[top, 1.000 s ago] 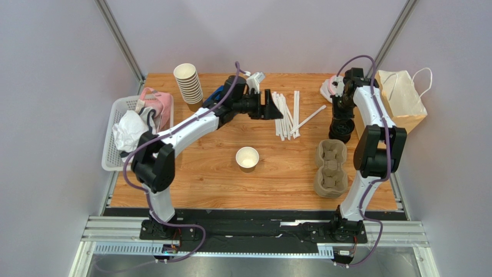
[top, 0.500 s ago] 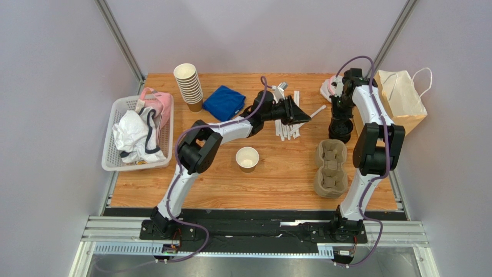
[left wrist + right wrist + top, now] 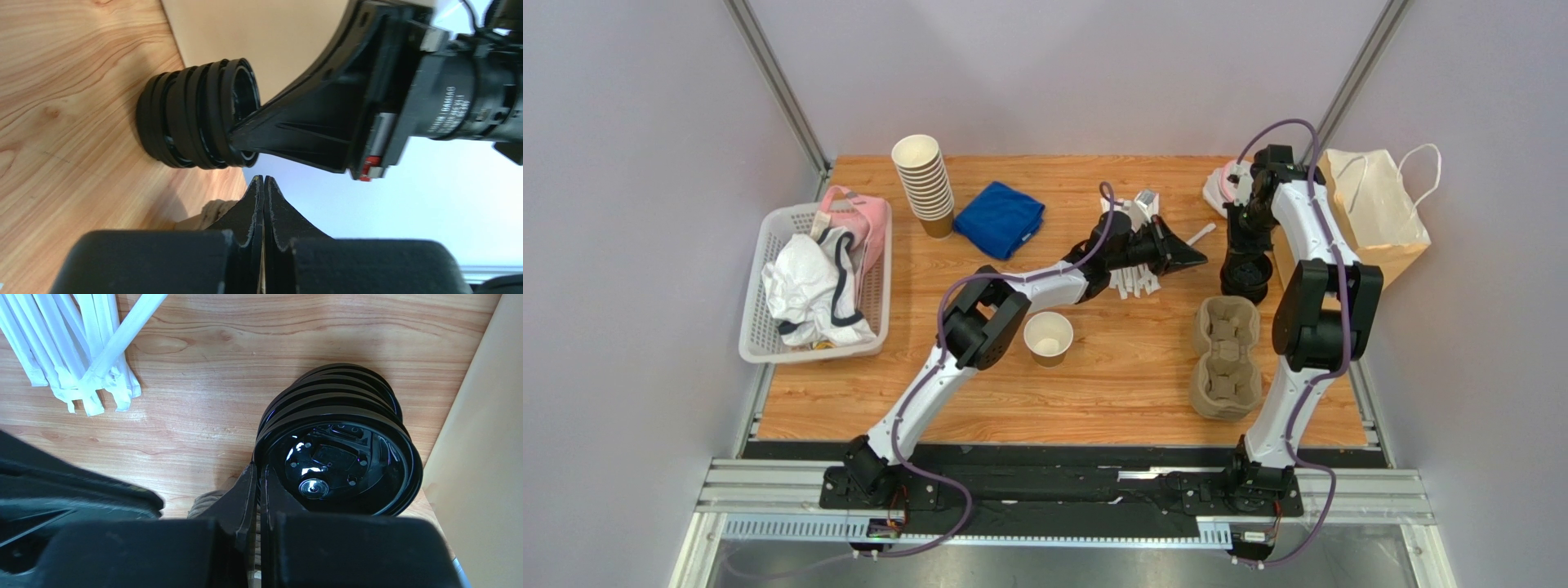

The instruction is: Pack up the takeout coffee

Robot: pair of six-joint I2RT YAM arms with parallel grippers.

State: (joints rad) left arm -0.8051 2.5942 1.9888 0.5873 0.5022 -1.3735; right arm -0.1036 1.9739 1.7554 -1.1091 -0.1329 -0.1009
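No lidded takeout coffee is in view. A lidless brown paper cup (image 3: 1048, 336) stands mid-table. A stack of black lids (image 3: 1247, 272) (image 3: 196, 116) (image 3: 344, 459) sits by the paper bag (image 3: 1376, 214). My right gripper (image 3: 1241, 257) (image 3: 258, 468) hangs over the stack, shut on the left rim of the top black lid. My left gripper (image 3: 1201, 259) (image 3: 264, 179) is shut with nothing in it. It lies on its side, its tips pointing at the stack from the left, a short way off.
White wrapped straws (image 3: 1133, 284) (image 3: 80, 355) lie under my left forearm. A pulp cup carrier (image 3: 1227, 355) sits in front of the lids. At the back left are stacked paper cups (image 3: 925, 181), a blue cloth (image 3: 999, 218) and a white basket (image 3: 756, 331) of rags.
My left arm swung right over the straws toward the lid stack, and its jaws went from open to shut. The right arm stayed put.
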